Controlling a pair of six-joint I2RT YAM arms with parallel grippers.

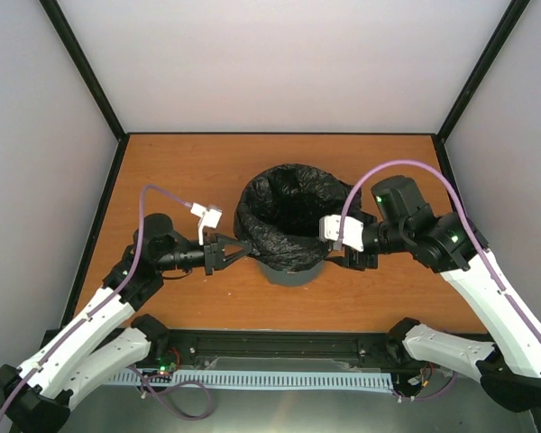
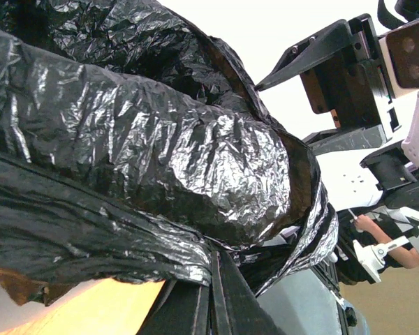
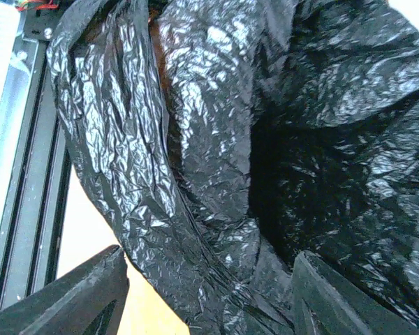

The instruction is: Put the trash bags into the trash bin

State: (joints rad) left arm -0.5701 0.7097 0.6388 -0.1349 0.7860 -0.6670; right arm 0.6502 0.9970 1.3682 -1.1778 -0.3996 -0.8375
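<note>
Pinching the left edge of the wrinkly glossy black plastic film bag [image 1: 288, 212], my left gripper [image 1: 237, 252] is clamped tight; my right gripper [image 1: 353, 260] straddles the opposite edge, fingers spread. Bag lines the round grey plastic bin [image 1: 293, 273], folded over its rim

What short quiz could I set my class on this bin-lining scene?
1. Which gripper pinches the trash bag draped over the trash bin?
2. The right gripper has its jaws: A) wide apart; B) shut on the bin's rim; C) out of every view.
3. True or false: the bag's mouth is tied shut.

Key
1. The left gripper.
2. A.
3. False; the mouth gapes open.
</note>
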